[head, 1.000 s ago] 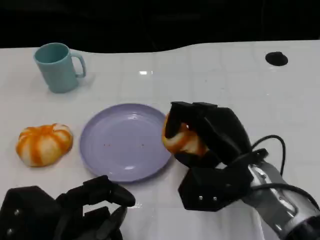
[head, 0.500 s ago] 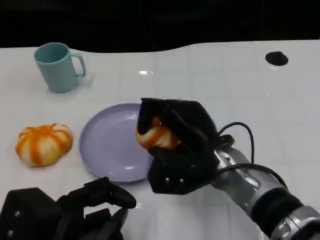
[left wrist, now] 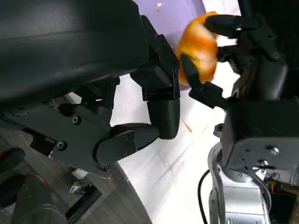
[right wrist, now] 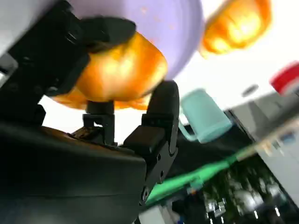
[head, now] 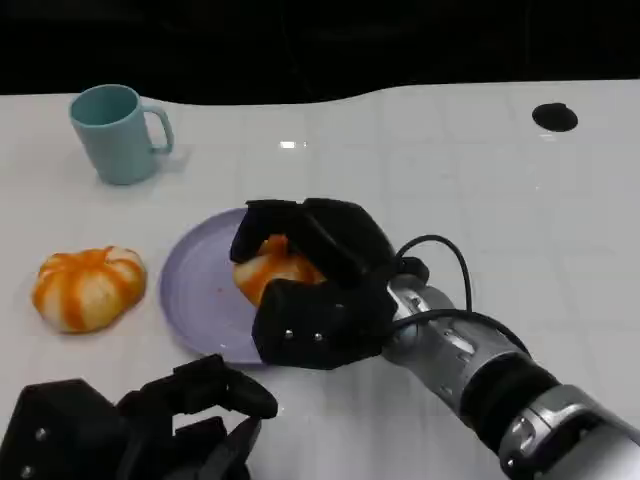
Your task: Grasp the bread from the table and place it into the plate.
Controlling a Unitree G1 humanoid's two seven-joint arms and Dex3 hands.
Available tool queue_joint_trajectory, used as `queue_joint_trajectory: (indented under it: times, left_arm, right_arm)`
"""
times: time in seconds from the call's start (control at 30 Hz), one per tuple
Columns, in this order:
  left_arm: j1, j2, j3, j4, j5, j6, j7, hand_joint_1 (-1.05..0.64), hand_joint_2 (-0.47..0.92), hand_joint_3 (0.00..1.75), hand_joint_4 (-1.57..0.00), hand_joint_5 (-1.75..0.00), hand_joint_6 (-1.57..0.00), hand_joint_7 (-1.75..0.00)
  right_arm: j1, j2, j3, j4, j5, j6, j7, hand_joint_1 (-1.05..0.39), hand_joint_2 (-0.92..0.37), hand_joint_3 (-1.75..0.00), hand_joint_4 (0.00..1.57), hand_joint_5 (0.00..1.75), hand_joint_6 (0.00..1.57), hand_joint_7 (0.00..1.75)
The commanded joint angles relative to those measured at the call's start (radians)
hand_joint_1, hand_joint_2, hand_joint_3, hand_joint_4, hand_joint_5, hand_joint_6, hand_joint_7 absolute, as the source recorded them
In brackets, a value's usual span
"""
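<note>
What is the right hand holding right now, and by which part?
The right hand holds an orange-and-white round bread roll, fingers wrapped over its top and sides, above the lilac plate. The left hand holds nothing.

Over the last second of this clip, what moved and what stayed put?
The right hand, gripping one bread, carried it from beside the plate's right edge leftward to over the plate; it has not let go. The other bread left of the plate, the teal mug and the left hand kept their places.
</note>
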State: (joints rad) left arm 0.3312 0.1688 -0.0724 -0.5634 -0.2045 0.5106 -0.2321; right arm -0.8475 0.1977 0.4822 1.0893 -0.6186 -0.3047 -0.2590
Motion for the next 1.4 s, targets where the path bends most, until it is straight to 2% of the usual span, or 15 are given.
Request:
queue_joint_trajectory:
  times: [0.03, 0.1, 0.13, 0.2, 0.3, 0.43, 0.7, 0.97, 1.07, 1.1, 1.17, 1.23, 1.27, 1.33, 1.4]
  left_arm:
    - [0.010, 0.004, 0.006, 0.006, 0.004, -0.017, 0.006, -0.27, 0.72, 0.84, -0.69, -1.75, -0.62, -1.35]
    - [0.011, 0.005, 0.005, 0.007, 0.005, -0.020, 0.005, -0.27, 0.72, 0.84, -0.69, -1.75, -0.62, -1.35]
    - [0.011, 0.004, 0.005, 0.008, 0.004, -0.022, 0.005, -0.27, 0.72, 0.84, -0.69, -1.75, -0.61, -1.34]
    - [0.011, 0.005, 0.003, 0.009, 0.007, -0.023, 0.006, -0.27, 0.72, 0.84, -0.69, -1.75, -0.61, -1.34]
    - [0.012, 0.004, 0.002, 0.007, 0.005, -0.020, 0.008, -0.27, 0.72, 0.84, -0.69, -1.75, -0.61, -1.34]
    - [0.009, 0.002, 0.003, 0.005, 0.001, -0.010, 0.010, -0.27, 0.72, 0.85, -0.69, -1.75, -0.61, -1.34]
    - [0.007, -0.002, 0.001, 0.015, 0.003, -0.024, 0.007, -0.28, 0.72, 0.83, -0.67, -1.75, -0.61, -1.34]
    - [0.003, -0.004, 0.005, 0.017, -0.001, -0.015, 0.007, -0.28, 0.72, 0.83, -0.68, -1.75, -0.62, -1.33]
    - [0.001, -0.005, 0.007, 0.019, -0.004, -0.014, 0.006, -0.28, 0.72, 0.84, -0.68, -1.75, -0.62, -1.33]
    - [0.001, -0.005, 0.007, 0.019, -0.004, -0.011, 0.007, -0.28, 0.72, 0.84, -0.69, -1.75, -0.62, -1.33]
    - [0.000, -0.004, 0.007, 0.018, -0.003, -0.008, 0.007, -0.28, 0.71, 0.84, -0.70, -1.75, -0.62, -1.33]
    - [0.000, -0.006, 0.009, 0.020, -0.006, -0.008, 0.006, -0.27, 0.71, 0.85, -0.71, -1.75, -0.62, -1.33]
    - [0.001, -0.008, 0.009, 0.022, -0.007, -0.009, 0.007, -0.27, 0.71, 0.86, -0.72, -1.75, -0.62, -1.34]
    - [0.001, -0.009, 0.007, 0.025, -0.004, -0.016, 0.008, -0.26, 0.71, 0.87, -0.73, -1.75, -0.63, -1.34]
    - [0.001, -0.007, 0.006, 0.024, -0.001, -0.016, 0.008, -0.26, 0.71, 0.88, -0.73, -1.75, -0.62, -1.34]
  right_arm:
    - [-0.043, -0.021, 0.039, -0.009, -0.030, 0.066, 0.068, -0.47, -0.91, -0.20, 0.22, 0.37, 0.47, 0.06]
    - [-0.042, -0.023, 0.044, -0.021, -0.029, 0.087, 0.099, -0.49, -0.92, -0.19, 0.18, 0.33, 0.44, 0.03]
    - [-0.041, -0.026, 0.045, -0.031, -0.024, 0.098, 0.127, -0.56, -0.92, -0.21, 0.09, 0.29, 0.34, 0.01]
    - [-0.038, -0.033, 0.042, -0.056, -0.011, 0.119, 0.192, -0.65, -0.92, -0.25, 0.02, 0.21, 0.21, 0.00]
    - [-0.027, -0.043, 0.041, -0.092, -0.003, 0.137, 0.249, -0.72, -0.92, -0.29, 0.00, 0.09, 0.15, 0.00]
    - [-0.005, -0.060, 0.046, -0.145, -0.004, 0.160, 0.293, -0.77, -0.92, -0.31, 0.00, 0.04, 0.13, 0.00]
    - [0.072, -0.121, 0.048, -0.291, 0.001, 0.157, 0.330, -0.79, -0.92, -0.30, 0.03, 0.06, 0.10, 0.00]
    - [0.211, -0.233, 0.031, -0.541, 0.010, 0.114, 0.333, -0.76, -0.92, -0.25, 0.11, 0.13, 0.15, 0.03]
    - [0.279, -0.276, 0.012, -0.630, 0.027, 0.059, 0.317, -0.72, -0.92, -0.22, 0.17, 0.19, 0.21, 0.05]
    - [0.304, -0.292, 0.005, -0.660, 0.032, 0.039, 0.312, -0.71, -0.92, -0.21, 0.20, 0.21, 0.24, 0.07]
    - [0.338, -0.312, -0.004, -0.703, 0.042, 0.016, 0.311, -0.69, -0.92, -0.20, 0.11, 0.56, 0.29, 0.10]
    - [0.373, -0.327, -0.015, -0.749, 0.054, 0.011, 0.319, -0.67, -0.92, -0.20, 0.08, 0.81, 0.34, 0.14]
    - [0.398, -0.336, -0.024, -0.779, 0.063, 0.007, 0.321, -0.66, -0.92, -0.20, 0.08, 0.86, 0.35, 0.16]
    - [0.446, -0.347, -0.042, -0.830, 0.081, 0.001, 0.323, -0.63, -0.92, -0.18, 0.21, 1.06, 0.44, 0.23]
    - [0.492, -0.355, -0.058, -0.871, 0.096, -0.012, 0.310, -0.60, -0.92, -0.16, 0.28, 1.19, 0.50, 0.30]
